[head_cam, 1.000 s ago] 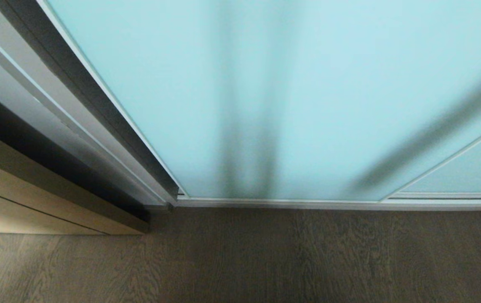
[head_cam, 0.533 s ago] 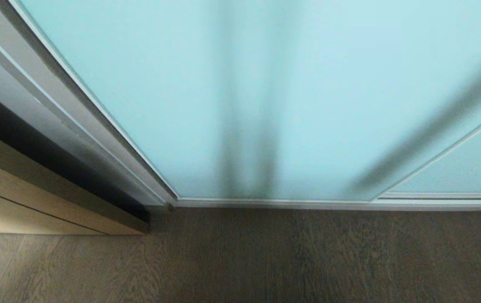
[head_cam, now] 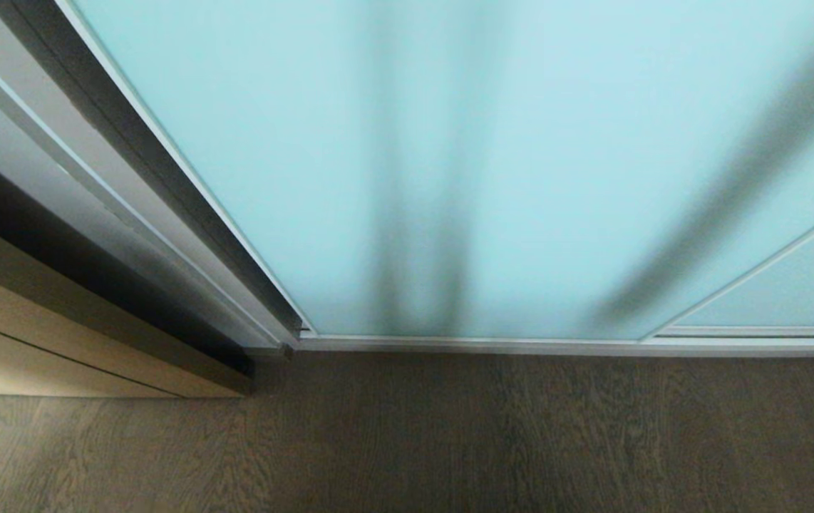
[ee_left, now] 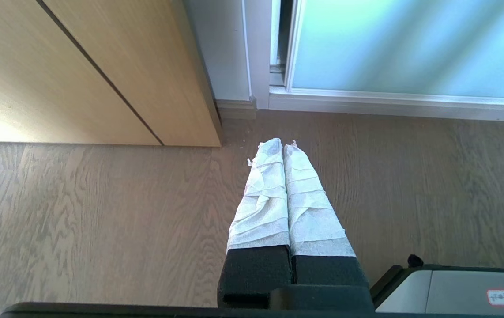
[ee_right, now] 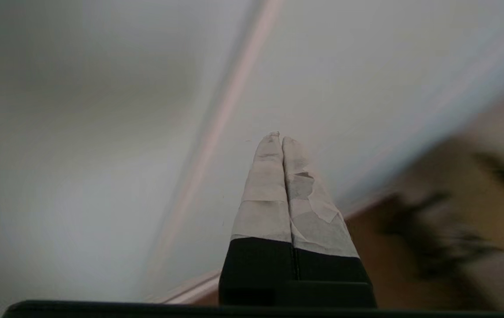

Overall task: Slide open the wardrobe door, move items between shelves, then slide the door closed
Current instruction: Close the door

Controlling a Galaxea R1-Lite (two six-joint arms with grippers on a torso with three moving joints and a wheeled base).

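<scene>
Slightly open glass door, both grippers empty with fingers pressed together.

From the left: a wooden panel [head_cam: 58, 335], then the door [head_cam: 450, 164], upright, its bottom rail running along the floor [head_cam: 450, 442]; shelves and items hidden behind it. Left gripper [ee_left: 282, 145] hangs over the floor short of the door's corner. Right gripper [ee_right: 278, 138] points at a blurred pale surface.

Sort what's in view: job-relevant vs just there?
Job:
- sliding wardrobe door, frosted aqua glass, slightly open
- right pincer, shut, empty
- left pincer, shut, empty, above floor

Just there:
- light wooden cabinet
- wood floor
- second glass panel
</scene>
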